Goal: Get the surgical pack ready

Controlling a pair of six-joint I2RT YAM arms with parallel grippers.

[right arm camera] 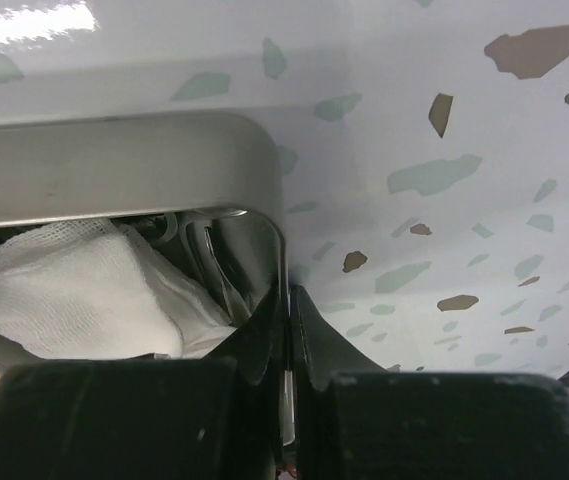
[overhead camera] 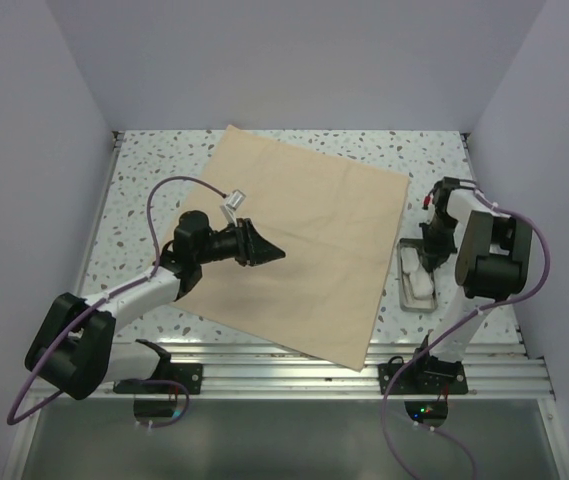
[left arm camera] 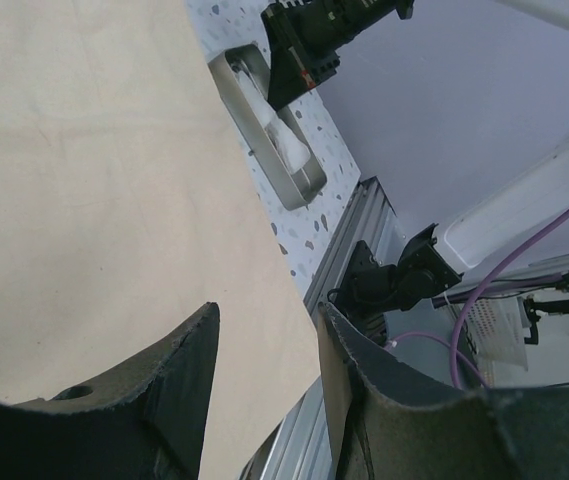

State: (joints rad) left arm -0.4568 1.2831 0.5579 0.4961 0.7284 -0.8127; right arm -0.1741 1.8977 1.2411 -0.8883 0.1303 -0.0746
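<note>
The surgical pack's tan cloth wrap (overhead camera: 304, 240) lies spread flat as a wide square sheet on the speckled table. It also fills the left side of the left wrist view (left arm camera: 94, 200). My left gripper (overhead camera: 269, 252) hovers over the sheet's left-middle, jaws open and empty (left arm camera: 264, 330). My right gripper (overhead camera: 430, 262) is at the small silver metal tray (overhead camera: 417, 283) right of the sheet. In the right wrist view the gripper (right arm camera: 290, 300) is shut on the tray's wall (right arm camera: 276, 230), one finger inside and one outside. White gauze (right arm camera: 74, 285) and steel instruments lie in the tray.
The tray (left arm camera: 264, 130) stands close to the sheet's right edge. An aluminium rail (overhead camera: 364, 365) runs along the near table edge. White walls enclose the table on three sides. The sheet's near corner overhangs the rail.
</note>
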